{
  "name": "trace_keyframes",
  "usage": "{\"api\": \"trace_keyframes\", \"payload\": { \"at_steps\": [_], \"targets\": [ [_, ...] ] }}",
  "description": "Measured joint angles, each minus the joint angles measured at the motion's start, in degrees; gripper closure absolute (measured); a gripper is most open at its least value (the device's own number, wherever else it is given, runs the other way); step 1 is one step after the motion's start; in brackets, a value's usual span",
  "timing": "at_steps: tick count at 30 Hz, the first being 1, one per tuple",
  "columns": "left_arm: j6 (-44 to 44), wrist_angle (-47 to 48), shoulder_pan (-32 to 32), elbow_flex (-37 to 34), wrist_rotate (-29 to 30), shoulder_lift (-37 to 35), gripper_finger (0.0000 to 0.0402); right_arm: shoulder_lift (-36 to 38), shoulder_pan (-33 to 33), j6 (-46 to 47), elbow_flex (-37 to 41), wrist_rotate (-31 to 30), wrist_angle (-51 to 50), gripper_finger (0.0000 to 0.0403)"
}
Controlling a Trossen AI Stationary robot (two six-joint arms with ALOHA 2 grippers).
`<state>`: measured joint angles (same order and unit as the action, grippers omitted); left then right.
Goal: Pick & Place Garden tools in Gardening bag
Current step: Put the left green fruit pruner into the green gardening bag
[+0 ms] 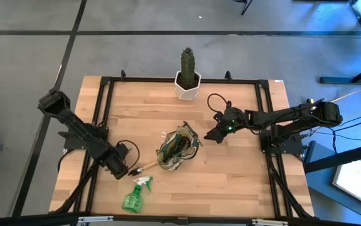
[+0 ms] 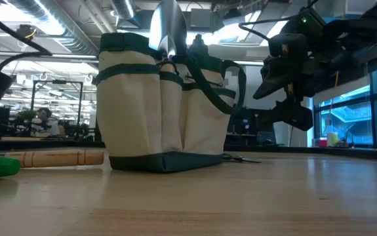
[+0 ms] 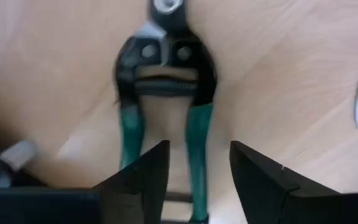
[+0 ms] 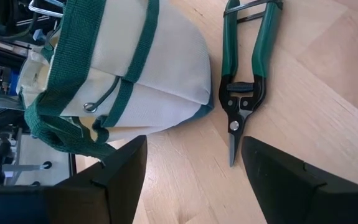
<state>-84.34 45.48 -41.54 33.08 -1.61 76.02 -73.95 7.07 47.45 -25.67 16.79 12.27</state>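
A cream bag with green trim point(image 1: 177, 149) stands mid-table, a silver trowel blade point(image 2: 168, 26) sticking out of its top. Green-handled shears point(image 3: 166, 81) lie flat on the wood under my left gripper point(image 3: 198, 146). That gripper points down with its fingers apart, and one green handle point(image 3: 197, 134) runs between them; I see no touch. A second pair of shears point(image 4: 244, 81) lies beside the bag's base. My right gripper point(image 4: 194, 140) hangs open to the right of the bag, holding nothing. A wooden-handled tool point(image 1: 144, 167) and a green spray bottle point(image 1: 135, 196) lie near the front left.
A green cactus in a white pot point(image 1: 188, 78) stands at the table's far edge. Black frame rails point(image 1: 102, 107) run along the table's left and right sides. Bare wood lies in front of the bag and toward the front right.
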Motion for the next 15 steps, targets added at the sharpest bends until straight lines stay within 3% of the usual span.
{"api": "trace_keyframes", "payload": {
  "at_steps": [5, 11, 15],
  "targets": [
    [0.5, -1.7, 0.0, 0.2, 0.1, 1.7, 0.0290, 0.0, 0.0, 0.3, 0.0, 0.9, 0.0, 0.0139],
    [0.5, -1.7, 0.0, 0.2, -0.9, 1.8, 0.0377, 0.0, 0.0, 0.3, 0.0, 1.3, 0.0, 0.0139],
    [-0.1, -2.4, 0.0, 0.1, -0.4, 0.3, 0.0378, 0.0, 0.0, 0.3, 0.0, 1.5, 0.0, 0.0139]
  ]
}}
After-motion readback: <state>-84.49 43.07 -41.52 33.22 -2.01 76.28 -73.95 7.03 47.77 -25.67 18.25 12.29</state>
